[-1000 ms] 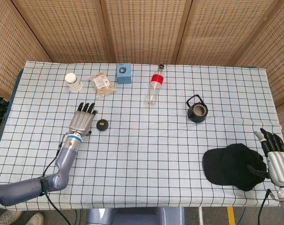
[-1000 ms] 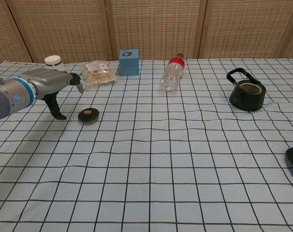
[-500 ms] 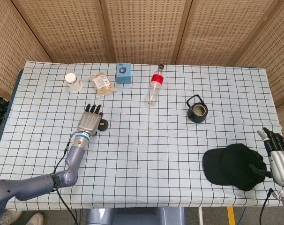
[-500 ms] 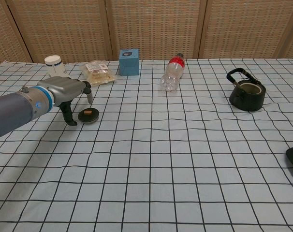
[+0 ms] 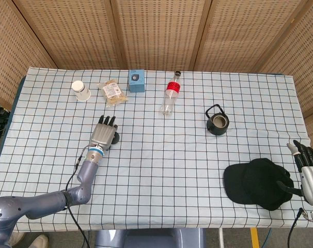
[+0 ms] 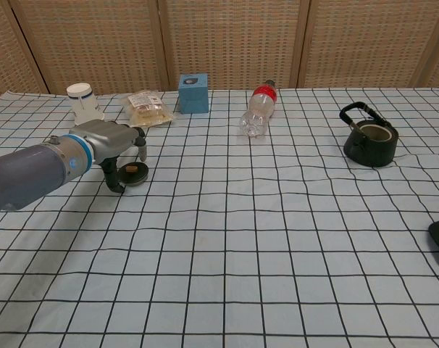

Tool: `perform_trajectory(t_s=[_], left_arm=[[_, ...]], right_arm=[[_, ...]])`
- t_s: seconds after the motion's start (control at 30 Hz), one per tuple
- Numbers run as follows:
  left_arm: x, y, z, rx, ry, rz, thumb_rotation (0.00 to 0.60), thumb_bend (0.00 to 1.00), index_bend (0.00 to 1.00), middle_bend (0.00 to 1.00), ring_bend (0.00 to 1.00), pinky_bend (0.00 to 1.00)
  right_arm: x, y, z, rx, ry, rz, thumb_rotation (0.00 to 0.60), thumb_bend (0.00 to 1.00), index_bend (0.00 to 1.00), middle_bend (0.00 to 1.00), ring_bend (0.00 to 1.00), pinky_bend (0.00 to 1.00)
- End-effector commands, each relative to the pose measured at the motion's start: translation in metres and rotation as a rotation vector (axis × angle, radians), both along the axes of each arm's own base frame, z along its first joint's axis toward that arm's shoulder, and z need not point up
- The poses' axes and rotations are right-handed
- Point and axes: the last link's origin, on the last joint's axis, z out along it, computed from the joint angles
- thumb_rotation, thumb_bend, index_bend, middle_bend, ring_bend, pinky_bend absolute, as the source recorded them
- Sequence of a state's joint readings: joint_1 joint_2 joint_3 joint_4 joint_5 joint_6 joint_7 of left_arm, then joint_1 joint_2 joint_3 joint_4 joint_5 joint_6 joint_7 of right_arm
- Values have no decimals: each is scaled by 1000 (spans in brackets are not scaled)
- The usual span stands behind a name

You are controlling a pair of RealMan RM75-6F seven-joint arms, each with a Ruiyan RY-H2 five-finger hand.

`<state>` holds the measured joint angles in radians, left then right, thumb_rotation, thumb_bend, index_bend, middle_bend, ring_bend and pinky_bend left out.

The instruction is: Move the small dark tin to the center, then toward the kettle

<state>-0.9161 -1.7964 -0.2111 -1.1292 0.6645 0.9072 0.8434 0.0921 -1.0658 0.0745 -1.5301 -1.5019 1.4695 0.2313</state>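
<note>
The left robot hand (image 6: 112,142) arches over the small dark tin (image 6: 135,173), which sits left of the table's (image 5: 161,170) middle; in the head view the tin is partly hidden. Fingers reach down around it, but whether they grip it I cannot tell. The right robot hand (image 5: 309,170), cut off at the right edge, rests with fingers extended beside one black cap (image 5: 257,182). Bare cloth separates the tin from the one kettle (image 5: 217,121).

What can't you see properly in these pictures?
- Small dark tin: in the head view the left hand covers part of it; whether the fingers touch it is unclear.
- Black cap: the chest view's right edge cuts off all but a corner.
- Right hand: partly cut off by the head view's edge, absent from the chest view.
- Blue box: label too small to read.
</note>
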Motion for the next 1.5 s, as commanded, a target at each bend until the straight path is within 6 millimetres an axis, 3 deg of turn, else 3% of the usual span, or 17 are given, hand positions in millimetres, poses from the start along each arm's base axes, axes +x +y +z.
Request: perform_trajectory(t_s=[0.03,0.2,0.47,0.73,0.9,1.03,1.37,1.43,1.5], left_arm=[[2,0,-1,2,-7,-2,600,315,331,0,0,0],[8,-1,1,10,-40,-20,600,372,458,0,0,0],[24,1,11,25,-79,-54,600,377,466,0,0,0],[49,6,6,18,-97,-90,600,377,465,0,0,0],[71,12,-6,5,-98,-122,600,377,455,0,0,0],[104,20,-31,-28,-112,-151,600,377,451,0,0,0],[149,21,-62,-47,-139,-178,600,372,413,0,0,0],[152,19,-66,-50,-147,-174,600,364,372,0,0,0],[153,17,-67,-53,-148,-176,600,307,248,0,0,0]], right_arm=[[0,0,0,0,-1,0,600,93,0,0,0,0],[0,1,1,-3,0,2,600,92,2,0,0,0],[-2,0,3,-8,-8,-9,600,93,2,0,0,0],[-6,-1,6,-14,-10,-23,600,93,2,0,0,0],[-9,-1,6,-17,2,-38,600,93,2,0,0,0],[-13,-2,8,-33,17,-55,600,93,2,0,0,0],[-17,-1,11,-53,22,-64,600,93,2,0,0,0],[-17,-1,12,-53,22,-64,600,93,2,0,0,0],[-17,0,12,-53,22,-63,600,93,2,0,0,0]])
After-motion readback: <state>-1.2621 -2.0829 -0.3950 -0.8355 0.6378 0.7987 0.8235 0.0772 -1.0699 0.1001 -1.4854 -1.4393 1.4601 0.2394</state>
